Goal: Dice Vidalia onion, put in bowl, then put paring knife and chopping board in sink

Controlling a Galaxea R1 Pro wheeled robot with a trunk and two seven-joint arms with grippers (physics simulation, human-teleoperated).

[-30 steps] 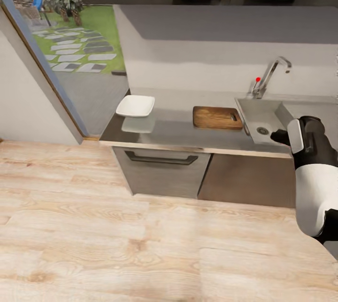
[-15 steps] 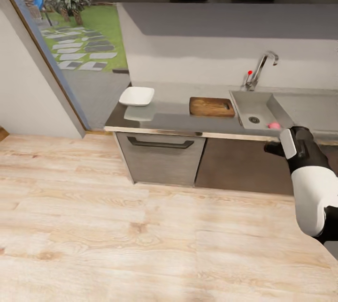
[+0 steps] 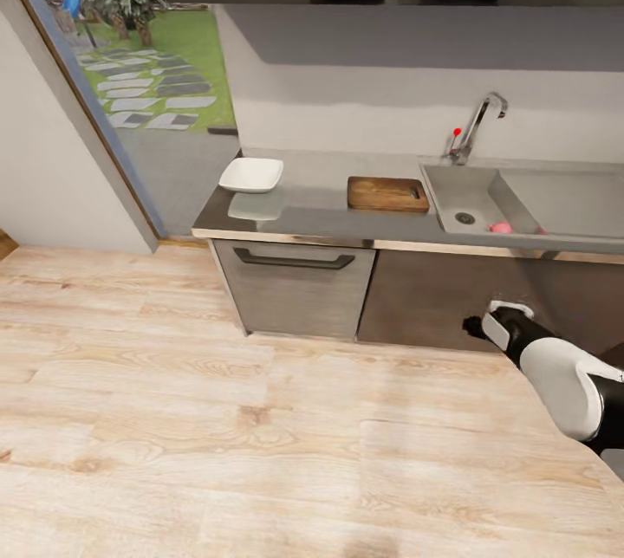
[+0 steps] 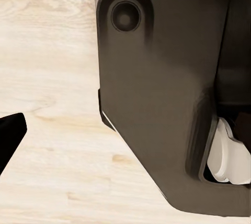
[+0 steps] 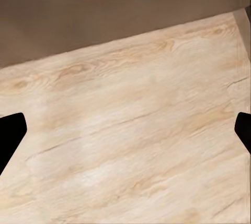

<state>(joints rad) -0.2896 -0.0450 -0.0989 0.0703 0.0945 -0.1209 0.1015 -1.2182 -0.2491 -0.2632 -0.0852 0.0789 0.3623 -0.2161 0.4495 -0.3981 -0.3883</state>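
The Vidalia onion lies as a small pink lump in the sink, near the front wall and right of the drain. The chopping board rests on the countertop just left of the sink. The white bowl stands at the counter's left end. I cannot make out the paring knife. My right gripper hangs low in front of the dark cabinet, below the sink; in the right wrist view it is open over the wooden floor, empty. One dark fingertip of my left gripper shows at the frame's edge.
The faucet with a red knob stands behind the sink. A drawer with a black handle sits under the bowl end. Left of the counter a glass door looks onto a garden. My own dark body looms close in the left wrist view.
The view has shifted slightly, so the camera moved. My right arm has dropped from counter height at the sink to below the counter edge, uncovering the onion.
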